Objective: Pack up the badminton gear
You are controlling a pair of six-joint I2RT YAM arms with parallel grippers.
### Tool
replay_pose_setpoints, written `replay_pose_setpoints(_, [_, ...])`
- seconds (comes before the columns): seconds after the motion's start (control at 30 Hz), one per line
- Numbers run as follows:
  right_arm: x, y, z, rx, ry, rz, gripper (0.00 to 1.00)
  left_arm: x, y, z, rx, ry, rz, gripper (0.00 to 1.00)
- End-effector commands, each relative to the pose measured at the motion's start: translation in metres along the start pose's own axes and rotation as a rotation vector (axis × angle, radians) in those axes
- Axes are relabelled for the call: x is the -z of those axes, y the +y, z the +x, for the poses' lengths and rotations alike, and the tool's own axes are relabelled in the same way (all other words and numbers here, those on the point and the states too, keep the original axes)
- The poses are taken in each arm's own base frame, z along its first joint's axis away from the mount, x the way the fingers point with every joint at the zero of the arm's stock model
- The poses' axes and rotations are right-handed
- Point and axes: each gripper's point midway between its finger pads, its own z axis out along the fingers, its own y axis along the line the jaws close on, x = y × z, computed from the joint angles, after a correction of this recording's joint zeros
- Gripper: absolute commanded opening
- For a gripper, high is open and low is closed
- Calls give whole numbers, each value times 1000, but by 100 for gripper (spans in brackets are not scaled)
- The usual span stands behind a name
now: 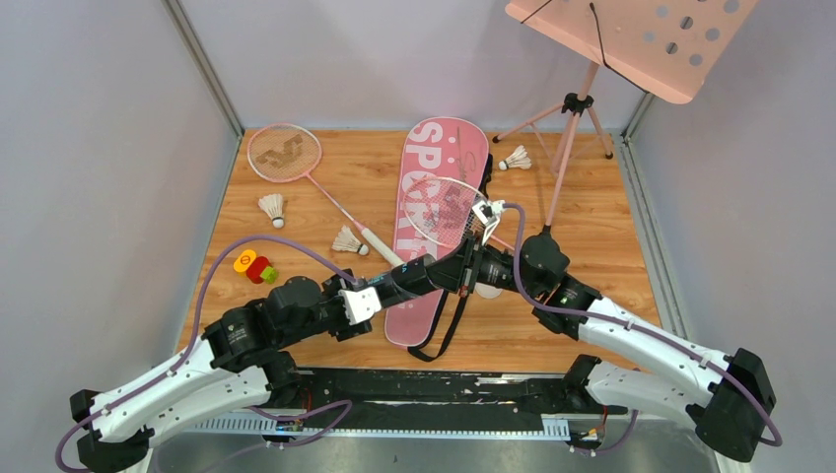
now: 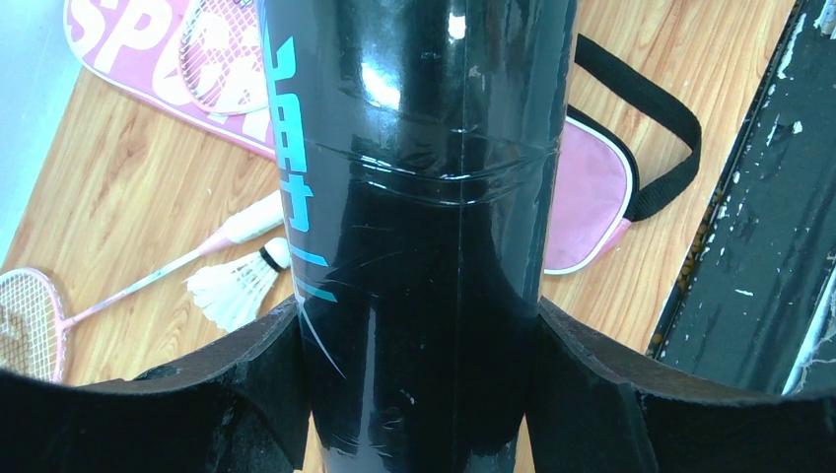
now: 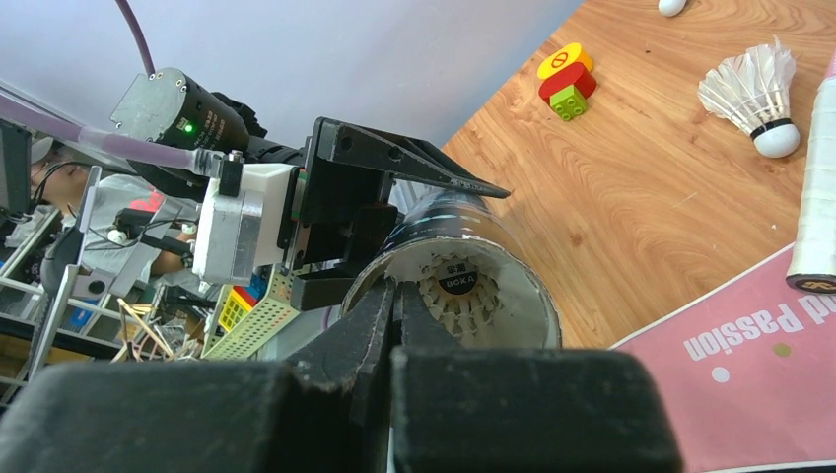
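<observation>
My left gripper [image 2: 419, 330] is shut on the long black tube [image 2: 414, 197], which it holds tilted above the table [image 1: 424, 274]. The tube's open end faces my right gripper [image 3: 399, 291]. That gripper is shut, its tips just inside the tube's rim [image 3: 537, 296], beside a white shuttlecock [image 3: 456, 288] lodged in the tube; nothing shows between its fingers. One pink racket [image 1: 444, 209] lies on the pink SPORT bag [image 1: 434, 158]. The other racket [image 1: 284, 153] lies left of the bag. Loose shuttlecocks rest at the left [image 1: 272, 208], by the racket handle [image 1: 347, 240] and at the back right [image 1: 516, 159].
A small orange, red and green toy [image 1: 254, 266] sits at the left of the wooden table [image 1: 592, 197]. A pink music stand [image 1: 631, 39] on a tripod stands at the back right. The bag's black strap [image 1: 449, 330] trails toward the near edge. Walls close in on three sides.
</observation>
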Motion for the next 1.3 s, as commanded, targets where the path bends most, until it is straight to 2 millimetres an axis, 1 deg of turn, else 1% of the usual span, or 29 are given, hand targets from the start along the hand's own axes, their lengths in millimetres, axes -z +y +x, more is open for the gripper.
replay_pose_setpoints(0.0, [-3, 16, -5, -23, -2, -46, 0, 2, 11, -31, 10, -123, -39, 51])
replay_pose_setpoints(0.17, [1, 15, -10, -34, -18, -15, 8, 2, 11, -31, 10, -124, -37, 51])
replay_pose_setpoints(0.27, [7, 17, -18, -30, -51, 14, 15, 2, 10, -32, 8, -125, -34, 51])
replay_pose_setpoints(0.33, [13, 16, -24, -39, -81, 48, 17, 1, 9, -31, 6, -125, -29, 51])
replay_pose_setpoints(0.5, [28, 28, -38, -50, -152, 39, 31, 1, 9, -32, 2, -127, -25, 51])
replay_pose_setpoints(0.57, [34, 32, -42, -44, -179, 43, 35, 2, 8, -32, 1, -129, -22, 51])
replay_pose_setpoints(0.63, [39, 32, -46, -27, -202, 52, 38, 2, 8, -33, -1, -131, -20, 51])
replay_pose_setpoints(0.77, [46, 30, -53, 17, -230, 90, 50, 3, 8, -34, -3, -140, -18, 51])
replay_pose_setpoints(0.87, [47, 19, -54, 55, -225, 153, 60, 5, 6, -35, -6, -147, -12, 51])
replay_pose_setpoints(0.9, [46, 17, -56, 68, -222, 169, 62, 5, 6, -36, -7, -152, -10, 51])
replay_pose_setpoints(0.97, [45, 5, -49, 86, -180, 221, 64, 6, 5, -36, -10, -156, -6, 51])
replay_pose_setpoints(1.03, [45, 0, -52, 132, -175, 252, 65, 7, 6, -37, -10, -160, -9, 51])
replay_pose_setpoints(1.1, [48, -12, -61, 191, -196, 331, 65, 7, 6, -37, -10, -161, -9, 51])
replay_pose_setpoints(1.17, [55, -29, -80, 266, -251, 446, 65, 7, 6, -37, -10, -162, -10, 51])
replay_pose_setpoints(1.27, [67, -59, -104, 371, -316, 627, 62, 8, 7, -38, -12, -163, -13, 51])
